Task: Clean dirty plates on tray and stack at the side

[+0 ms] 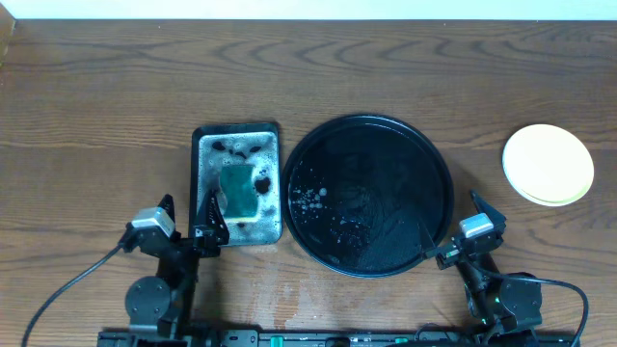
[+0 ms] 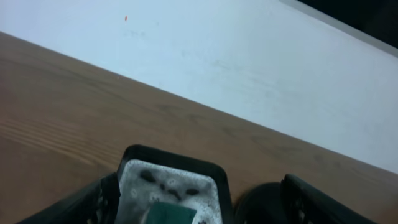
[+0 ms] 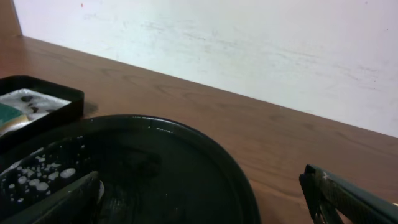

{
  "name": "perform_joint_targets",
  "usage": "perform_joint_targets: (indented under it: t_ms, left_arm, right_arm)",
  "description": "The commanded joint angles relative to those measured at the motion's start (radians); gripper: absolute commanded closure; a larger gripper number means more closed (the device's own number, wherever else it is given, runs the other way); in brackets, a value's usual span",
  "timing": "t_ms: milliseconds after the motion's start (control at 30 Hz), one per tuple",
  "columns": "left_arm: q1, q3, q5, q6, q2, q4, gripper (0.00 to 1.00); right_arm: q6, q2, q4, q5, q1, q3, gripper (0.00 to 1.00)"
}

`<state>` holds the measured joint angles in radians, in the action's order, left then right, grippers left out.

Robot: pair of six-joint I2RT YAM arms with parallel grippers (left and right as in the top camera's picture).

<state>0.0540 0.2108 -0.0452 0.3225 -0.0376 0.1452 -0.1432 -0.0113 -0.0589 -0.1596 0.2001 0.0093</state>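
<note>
Right of tray (image 1: 395,173): stacked plates (image 1: 548,164), pale yellow topmost.

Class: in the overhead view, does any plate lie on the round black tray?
No; the tray holds only suds, and the plates sit stacked beside it.

Table (image 1: 96,116): mid-brown wood, crossed by darker wavy grain. Round tray (image 1: 439,164): glossy black, flecked toward its left side with white foam specks (image 1: 310,200). Rectangular tray (image 1: 236,126): black at the rim, its floor coated white and blotched with dark spots. Sponge (image 1: 239,188): dark green. Plates (image 1: 548,162): pale yellow is shown on top, a faintly greenish edge beneath. Wall (image 3: 249,50): white.
</note>
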Motion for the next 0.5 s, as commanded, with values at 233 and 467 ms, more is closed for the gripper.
perform_joint_targets:
  t_ms: [233,467]
  left_arm:
    - [-0.005,-0.207,0.004,-0.016,0.036,-0.136,0.17]
    - [-0.005,-0.207,0.012,-0.015,0.036,-0.081,0.17]
  right_arm:
    - [-0.011,0.005,-0.001,0.006,-0.009,-0.004,0.01]
    - [-0.011,0.005,-0.001,0.006,-0.009,-0.004,0.01]
